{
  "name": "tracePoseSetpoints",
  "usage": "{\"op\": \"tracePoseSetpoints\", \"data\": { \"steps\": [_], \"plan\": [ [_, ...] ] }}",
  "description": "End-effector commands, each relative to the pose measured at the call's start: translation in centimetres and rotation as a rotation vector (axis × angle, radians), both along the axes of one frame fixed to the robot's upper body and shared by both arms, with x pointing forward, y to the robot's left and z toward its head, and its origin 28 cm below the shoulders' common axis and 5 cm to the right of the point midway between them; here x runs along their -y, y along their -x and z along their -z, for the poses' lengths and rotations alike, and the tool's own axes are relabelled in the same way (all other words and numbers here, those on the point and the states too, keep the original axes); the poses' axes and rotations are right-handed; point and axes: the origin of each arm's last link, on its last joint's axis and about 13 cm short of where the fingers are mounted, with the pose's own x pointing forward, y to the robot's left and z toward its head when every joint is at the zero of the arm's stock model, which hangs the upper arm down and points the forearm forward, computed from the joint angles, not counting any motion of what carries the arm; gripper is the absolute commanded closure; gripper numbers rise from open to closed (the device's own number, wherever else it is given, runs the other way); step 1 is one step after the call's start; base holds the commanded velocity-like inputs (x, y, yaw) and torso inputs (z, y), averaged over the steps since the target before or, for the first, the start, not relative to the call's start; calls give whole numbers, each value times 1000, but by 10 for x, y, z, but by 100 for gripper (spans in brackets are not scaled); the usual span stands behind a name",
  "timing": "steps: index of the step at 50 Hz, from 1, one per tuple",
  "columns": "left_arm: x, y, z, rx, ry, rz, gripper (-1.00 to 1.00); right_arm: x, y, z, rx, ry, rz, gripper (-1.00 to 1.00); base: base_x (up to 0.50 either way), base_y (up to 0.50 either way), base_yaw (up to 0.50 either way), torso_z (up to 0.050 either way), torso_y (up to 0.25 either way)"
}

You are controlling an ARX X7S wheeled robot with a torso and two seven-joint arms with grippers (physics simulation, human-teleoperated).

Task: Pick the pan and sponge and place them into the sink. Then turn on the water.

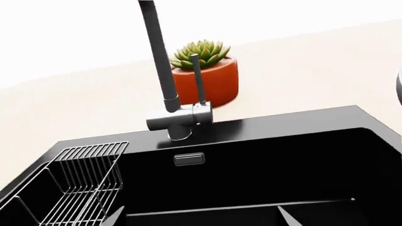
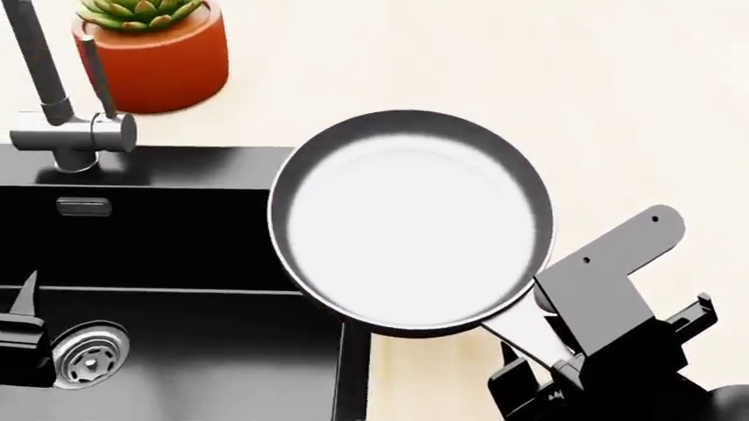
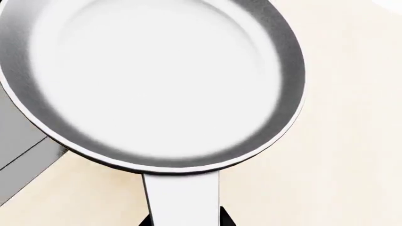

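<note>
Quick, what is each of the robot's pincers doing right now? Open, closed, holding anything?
Left pincer: open over the sink; holding nothing.
Right pincer: closed on the pan handle.

1. Right end effector [image 2: 550, 364]: matte black, blocky, angular housing with stepped notches.
2. Flat dark grey bracket plate [image 2: 615, 254] with rounded end and two small pale screw dots.
3. Left end effector [image 2: 21, 338]: black, one thin pointed finger, boxy base.
</note>
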Motion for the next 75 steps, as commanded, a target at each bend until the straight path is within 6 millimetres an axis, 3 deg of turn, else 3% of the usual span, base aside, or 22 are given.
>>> {"op": "tracePoseSetpoints", "data": {
  "steps": [1, 46, 61, 67, 75],
  "plan": [
    [8, -2, 3, 4, 9, 14, -100, 4, -6, -13, 109, 13, 28, 100, 55, 500, 0, 0, 0],
    [5, -2, 5, 3, 10, 14, -100, 11, 10, -8, 90, -4, 54, 100, 74, 456, 0, 1, 2],
    [4, -1, 7, -2, 13, 13, -100, 0, -21, -2, -35, 111, -194, 100, 0, 0, 0, 1, 1],
    [1, 0, 8, -2, 17, 6, -100, -1, -17, 6, -80, 109, -274, 100, 0, 0, 0, 0, 2],
    [6, -2, 10, -7, 17, -1, -100, -8, -28, 21, -121, 116, -291, 100, 0, 0, 0, 0, 1]
  ]
}}
